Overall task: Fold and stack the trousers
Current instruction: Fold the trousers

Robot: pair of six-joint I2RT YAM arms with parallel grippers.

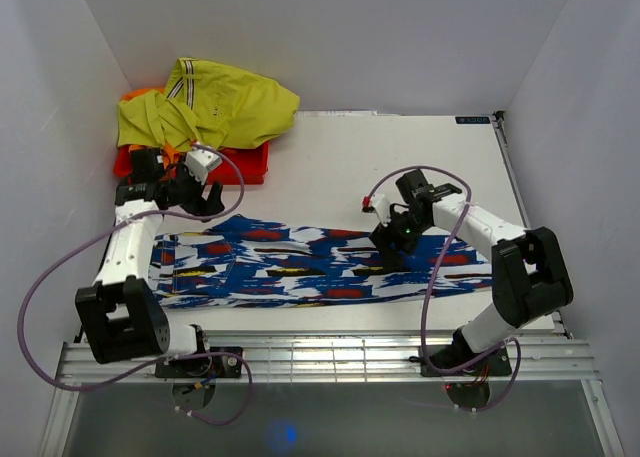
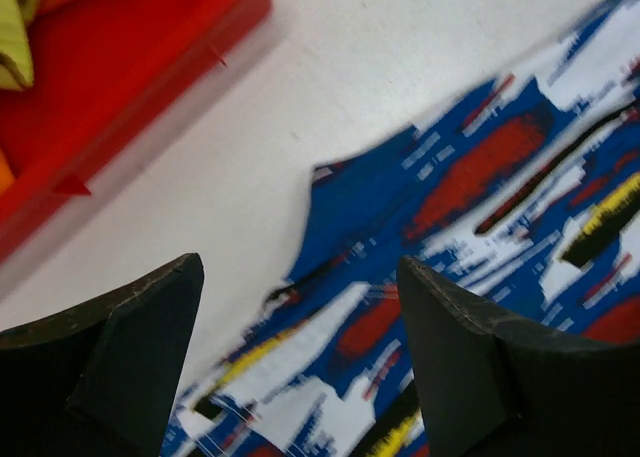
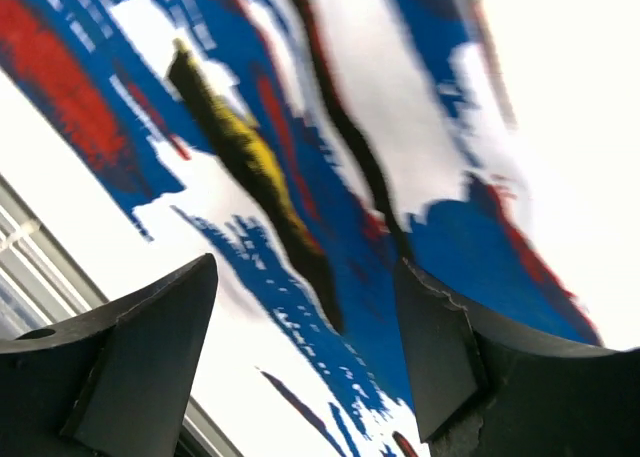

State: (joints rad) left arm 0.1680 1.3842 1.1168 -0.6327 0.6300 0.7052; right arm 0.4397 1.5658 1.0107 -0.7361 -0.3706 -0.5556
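The trousers (image 1: 300,262), royal blue with white, red, black and yellow blotches, lie flat as a long strip across the near half of the table. My left gripper (image 1: 205,201) hovers over their upper left corner. In the left wrist view it (image 2: 300,267) is open, with the patterned trousers (image 2: 450,207) and bare table showing between the fingers. My right gripper (image 1: 389,241) is above the right part of the strip. In the right wrist view it (image 3: 305,267) is open over the trousers (image 3: 300,177) and holds nothing.
A red tray (image 1: 245,167) stands at the back left, with a yellow-green garment (image 1: 220,102) and an orange garment (image 1: 140,95) piled on it. In the left wrist view the tray (image 2: 110,67) is just beyond the trousers. A metal rail (image 1: 320,357) runs along the near edge.
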